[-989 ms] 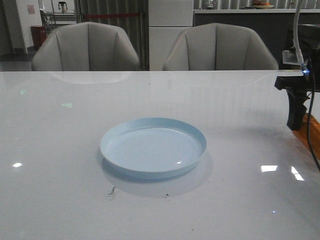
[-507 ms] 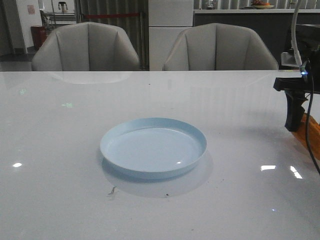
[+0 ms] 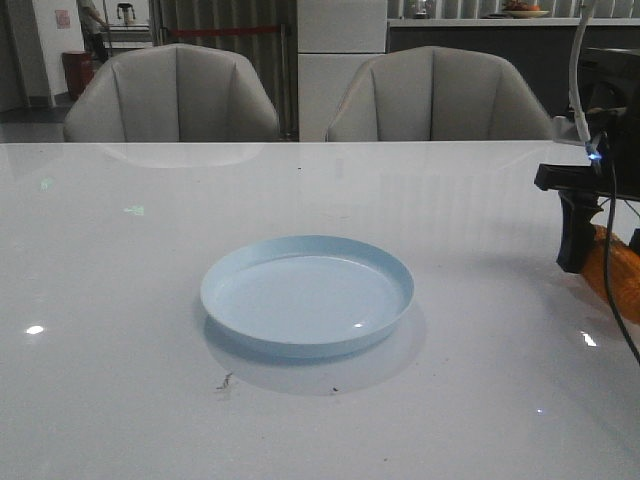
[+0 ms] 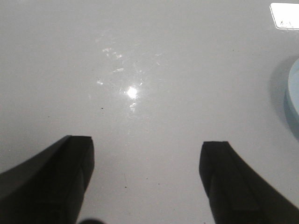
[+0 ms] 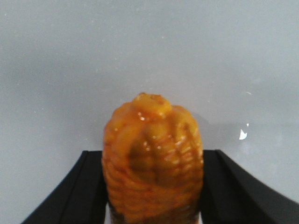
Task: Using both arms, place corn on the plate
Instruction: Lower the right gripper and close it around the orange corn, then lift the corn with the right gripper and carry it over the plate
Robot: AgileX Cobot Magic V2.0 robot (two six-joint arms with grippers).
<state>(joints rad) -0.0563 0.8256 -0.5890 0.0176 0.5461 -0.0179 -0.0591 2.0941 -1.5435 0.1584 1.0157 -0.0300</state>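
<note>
While the plate sits mid-worktop, the scene reads so:
Plate (image 3: pixel 307 293): pale blue, round, bare, on the white worktop (image 3: pixel 120 300).
Corn (image 5: pixel 153 161): glossy orange cob, tapered end pointing away from the wrist camera, at the worktop's far right edge, well apart from the plate.
Right claw (image 5: pixel 153 186): fingers pressed to both sides of the corn, gripping it.
Left claw (image 4: pixel 145 179): spread wide over bare worktop, holding nothing; plate rim just beside it.

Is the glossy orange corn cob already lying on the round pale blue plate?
No, the plate is bare, and the corn sits between the right gripper's fingers.
</note>
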